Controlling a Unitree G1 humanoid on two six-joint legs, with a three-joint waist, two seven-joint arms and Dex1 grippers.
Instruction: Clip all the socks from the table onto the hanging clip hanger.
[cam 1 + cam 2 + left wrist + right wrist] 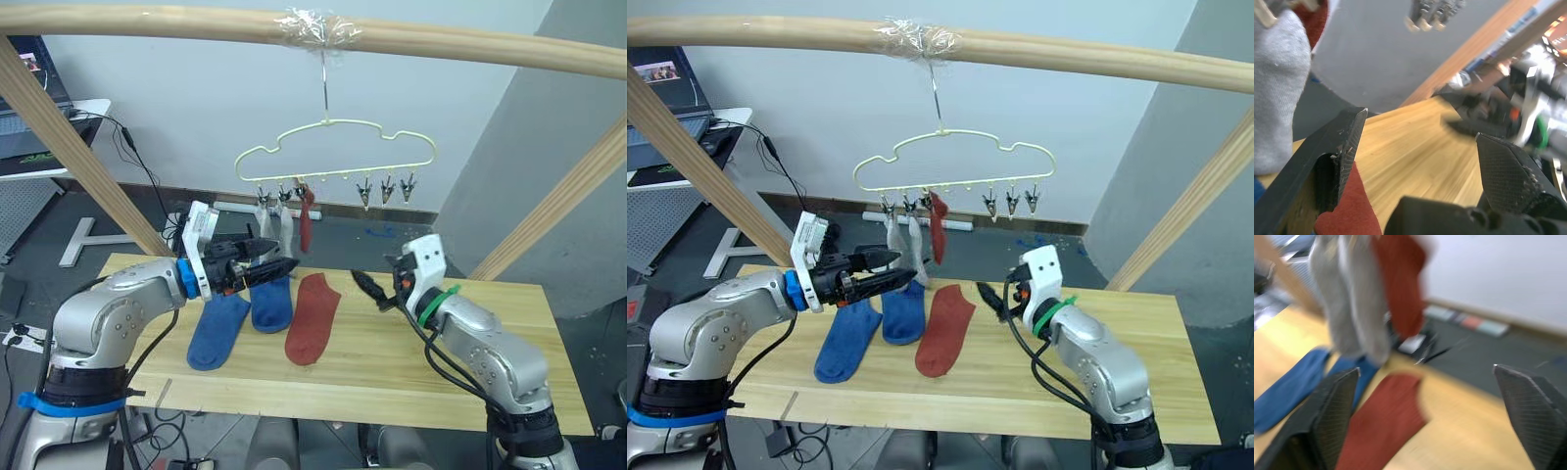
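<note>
While three socks lie on the bench, we note them left to right: a blue sock at the left, a second blue sock beside it, then a rust-red sock. Each runs its long axis front to back, the far ends leaning slightly right. We judge them light, limp and non-slippery; best pinched at the cuff edge. Left gripper hovers over the blue pair, fingers spread, holding nothing. Right gripper sits just right of the red sock, likewise wide and empty. Beyond, the clip hanger carries two grey socks and one hanging red sock; three clips stay free.
</note>
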